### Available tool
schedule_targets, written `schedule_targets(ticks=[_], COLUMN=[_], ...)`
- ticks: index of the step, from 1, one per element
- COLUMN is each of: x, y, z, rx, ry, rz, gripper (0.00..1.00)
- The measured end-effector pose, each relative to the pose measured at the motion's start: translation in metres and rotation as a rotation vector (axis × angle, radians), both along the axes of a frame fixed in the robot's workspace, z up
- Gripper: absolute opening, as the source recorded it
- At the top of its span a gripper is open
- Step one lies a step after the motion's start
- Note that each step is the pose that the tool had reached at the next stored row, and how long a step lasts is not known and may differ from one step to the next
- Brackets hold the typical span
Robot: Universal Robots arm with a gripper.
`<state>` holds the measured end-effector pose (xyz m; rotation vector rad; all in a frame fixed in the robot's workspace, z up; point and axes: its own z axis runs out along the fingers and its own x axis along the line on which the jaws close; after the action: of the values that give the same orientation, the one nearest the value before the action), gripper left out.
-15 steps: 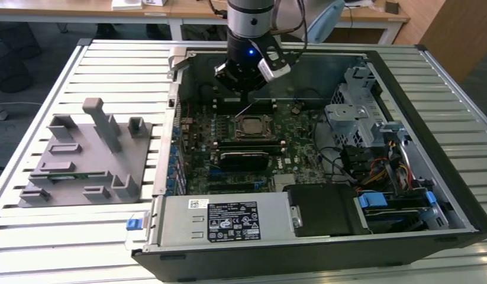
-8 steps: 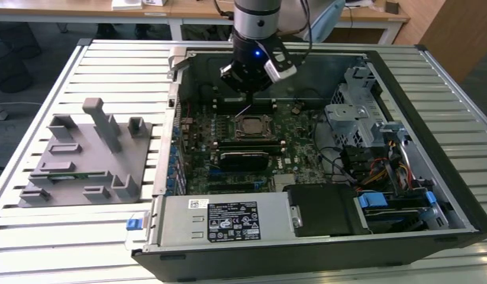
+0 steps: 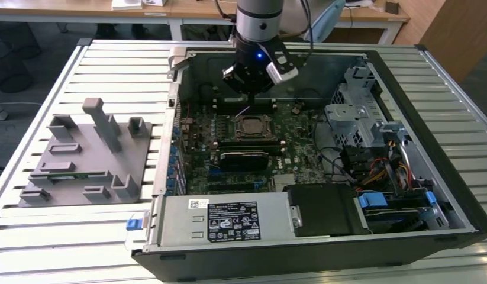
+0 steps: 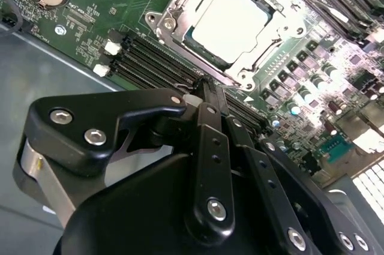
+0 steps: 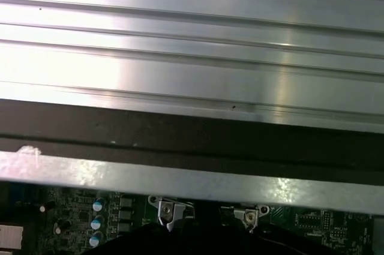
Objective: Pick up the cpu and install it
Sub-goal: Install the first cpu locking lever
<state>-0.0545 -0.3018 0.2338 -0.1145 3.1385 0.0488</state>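
CPU (image 4: 231,22) sits flat in its socket frame (image 4: 180,12), upper middle of the second wrist view; in the exterior view it is the silver square (image 3: 251,126) at the centre of the motherboard (image 3: 299,127). My gripper (image 4: 207,87) hangs just above the board, beside the socket, over the black memory slots (image 4: 156,63). Fingers look pressed together with nothing between them, though I see them only from behind, so call that probable. In the exterior view my gripper (image 3: 245,96) is inside the open computer case (image 3: 432,106), upper centre of frame. Grey fixture tray (image 3: 77,157) lies on the slatted table (image 3: 70,248) at frame left, well apart from me.
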Motion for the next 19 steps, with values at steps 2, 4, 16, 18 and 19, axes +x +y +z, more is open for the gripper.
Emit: schedule_targets(ticks=[2, 4, 16, 18, 19], x=[0.002, 0.003, 0.011, 0.013, 0.013], y=[0.0002, 0.0003, 0.0008, 0.0008, 0.0009], z=[-0.0014, -0.0031, -0.0107, -0.0126, -0.0135], rx=[-0.0001, -0.0001, -0.0001, 0.0000, 0.0000], ry=[0.0000, 0.0001, 0.0004, 0.0004, 0.0004], rz=[0.000, 0.000, 0.000, 0.000, 0.000], gripper=[0.11, 0.11, 0.11, 0.11, 0.11])
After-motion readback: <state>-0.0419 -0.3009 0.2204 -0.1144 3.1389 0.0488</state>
